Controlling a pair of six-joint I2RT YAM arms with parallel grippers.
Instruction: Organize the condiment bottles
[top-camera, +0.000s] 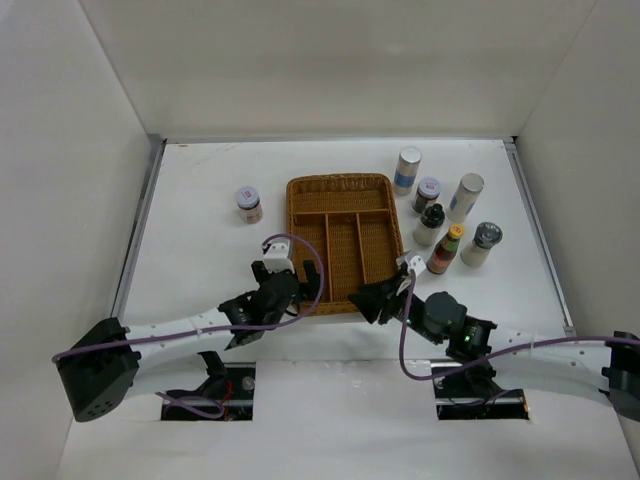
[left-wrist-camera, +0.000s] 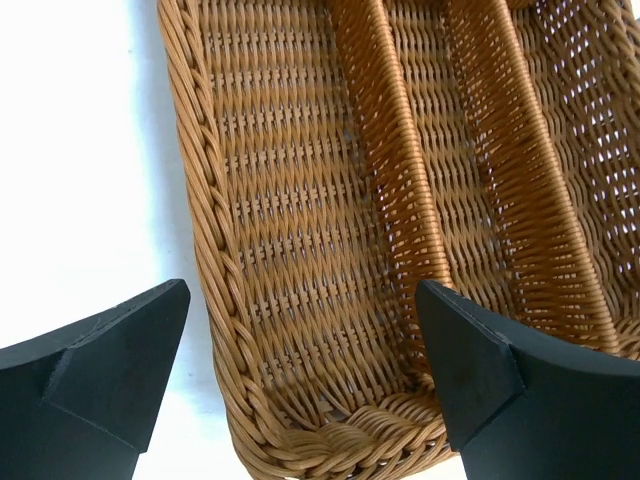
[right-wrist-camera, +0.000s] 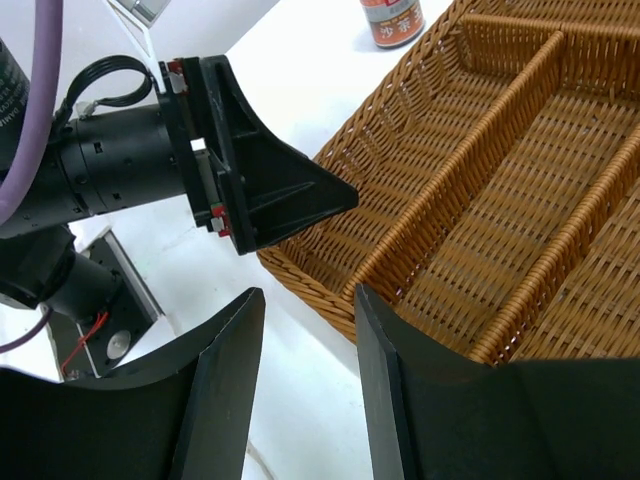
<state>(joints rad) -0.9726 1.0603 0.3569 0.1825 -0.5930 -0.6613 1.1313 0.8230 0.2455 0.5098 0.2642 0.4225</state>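
- Overhead, the brown wicker tray (top-camera: 340, 190) lies mid-table. It has one crosswise compartment at the far end and three long ones running toward the arms. All seven condiment bottles stand on the white table (top-camera: 200, 260), outside the tray.
- Six are grouped right of the tray: two white shakers (top-camera: 407, 170) (top-camera: 465, 197) with blue labels, a short silver-lidded jar (top-camera: 427, 194), a pale black-capped bottle (top-camera: 430, 225), a yellow-capped sauce bottle (top-camera: 446, 249) and a grey-topped grinder (top-camera: 482, 244). The lone jar (top-camera: 249, 204) stands left of the tray.
- The left wrist camera shows the left gripper (left-wrist-camera: 302, 290) spread wide across the tray's near left corner. One of its fingers (left-wrist-camera: 110, 360) is over the table and the other over the first long compartment, with nothing gripped.
- The right wrist camera shows the right gripper (right-wrist-camera: 305, 300) at the tray's near edge — its fingers are parted by a narrow gap and hold nothing. The left gripper's wedge-shaped fingers point toward it.
- That view also catches the lone jar's red-brown label, cropped at the frame top, but its writing cannot be read. No label is legible from above.
- The tray is tightly woven cane with a braided rim and woven dividers. The fingers are matte black and angular, and purple cables (top-camera: 310, 262) loop over both arms.
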